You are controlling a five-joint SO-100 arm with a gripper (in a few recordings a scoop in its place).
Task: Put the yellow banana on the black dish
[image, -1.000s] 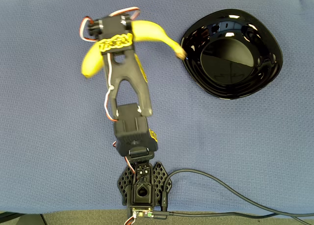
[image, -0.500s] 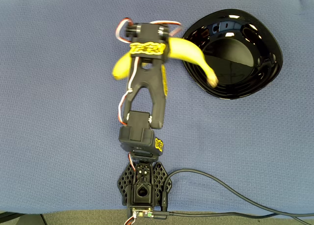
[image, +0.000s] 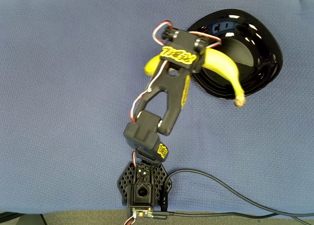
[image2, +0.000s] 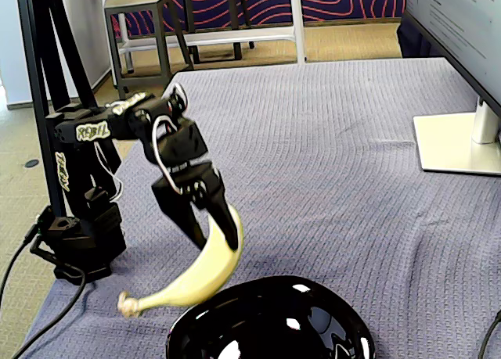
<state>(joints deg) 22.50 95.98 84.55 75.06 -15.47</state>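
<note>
Banana [image2: 205,277] first: your gripper [image2: 211,235] was clamped on the yellow banana near its upper end, both black fingers pressed against the fruit, and the banana hung clear of the blue-grey tablecloth [image2: 329,140] in the fixed view. From above you could see the yellow banana [image: 223,68] lying across the near-left part of the black dish [image: 262,36], its blunt end poking out on the left of the gripper [image: 182,56] and its brown stem tip reaching just past the dish's lower rim, over the cloth [image: 64,87]. In the fixed view the fruit curved downward and to the left from the fingers [image2: 225,218], with the stem tip low, beside the left edge of the black dish [image2: 235,328]; it did not look to be touching the dish there, though the gap was hard to judge. The dish itself sat flat on the cloth, glossy, with bright reflections along its rim. Your arm stretched from its black base [image: 143,186] at the table's near edge towards the dish, a black cable [image: 235,198] trailing off to the right from the base.
</note>
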